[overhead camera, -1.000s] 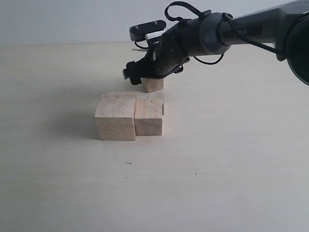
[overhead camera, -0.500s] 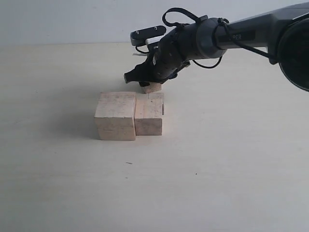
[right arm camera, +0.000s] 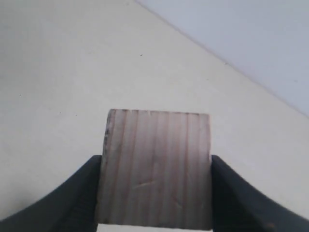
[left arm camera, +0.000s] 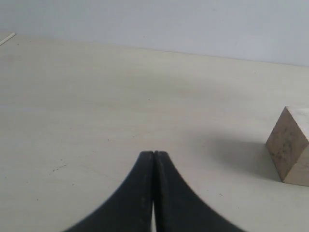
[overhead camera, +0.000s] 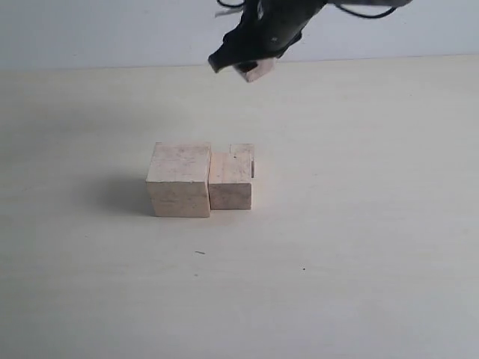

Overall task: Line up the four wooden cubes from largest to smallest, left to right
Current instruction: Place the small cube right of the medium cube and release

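Observation:
Three of the four wooden cubes stand together mid-table in the exterior view. The largest cube (overhead camera: pixel 178 179) is on the left and a medium cube (overhead camera: pixel 230 182) touches its right side. A smaller cube (overhead camera: pixel 243 153) stands just behind the medium one, partly hidden. My right gripper (overhead camera: pixel 251 63) hangs high above the table's far side, shut on a small cube (overhead camera: pixel 259 70). In the right wrist view that grained cube (right arm camera: pixel 155 169) fills the gap between both fingers (right arm camera: pixel 87 183). My left gripper (left arm camera: pixel 154 154) is shut and empty over bare table, with one cube (left arm camera: pixel 292 145) off to its side.
The pale tabletop (overhead camera: pixel 359 247) stretches wide around the group of cubes. A light wall (overhead camera: pixel 90 30) runs behind the table's far edge. The left arm does not show in the exterior view.
My right gripper closed on the small cube behind the group and lifted it well off the table, up toward the top of the exterior view. The other cubes stayed put.

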`<action>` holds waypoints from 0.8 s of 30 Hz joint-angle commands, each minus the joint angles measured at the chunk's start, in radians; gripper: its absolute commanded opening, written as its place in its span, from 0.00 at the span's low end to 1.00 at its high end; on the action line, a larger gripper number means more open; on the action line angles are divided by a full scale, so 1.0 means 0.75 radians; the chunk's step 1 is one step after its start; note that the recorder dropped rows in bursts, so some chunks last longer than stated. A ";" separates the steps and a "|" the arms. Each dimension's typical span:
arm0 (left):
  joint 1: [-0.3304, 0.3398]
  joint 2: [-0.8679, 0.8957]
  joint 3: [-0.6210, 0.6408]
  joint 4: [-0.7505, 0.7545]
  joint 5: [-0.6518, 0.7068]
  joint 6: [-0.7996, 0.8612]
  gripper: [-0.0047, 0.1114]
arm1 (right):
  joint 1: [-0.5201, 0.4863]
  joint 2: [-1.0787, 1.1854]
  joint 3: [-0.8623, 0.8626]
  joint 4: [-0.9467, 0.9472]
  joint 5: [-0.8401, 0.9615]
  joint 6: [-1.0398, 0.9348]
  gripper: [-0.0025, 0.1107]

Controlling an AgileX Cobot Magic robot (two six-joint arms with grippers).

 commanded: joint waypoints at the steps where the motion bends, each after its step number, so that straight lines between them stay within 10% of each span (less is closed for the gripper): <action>1: -0.009 -0.006 0.004 0.002 -0.017 0.000 0.04 | -0.102 -0.162 0.078 0.199 0.027 -0.278 0.02; 8: -0.009 -0.006 0.004 0.002 -0.017 0.000 0.04 | -0.244 -0.386 0.383 0.779 -0.062 -1.036 0.02; 14: -0.009 -0.006 0.004 0.002 -0.017 0.000 0.04 | -0.348 -0.415 0.516 1.393 0.362 -2.033 0.02; 24: -0.009 -0.006 0.004 0.002 -0.017 0.000 0.04 | -0.352 -0.283 0.528 1.070 0.397 -2.018 0.02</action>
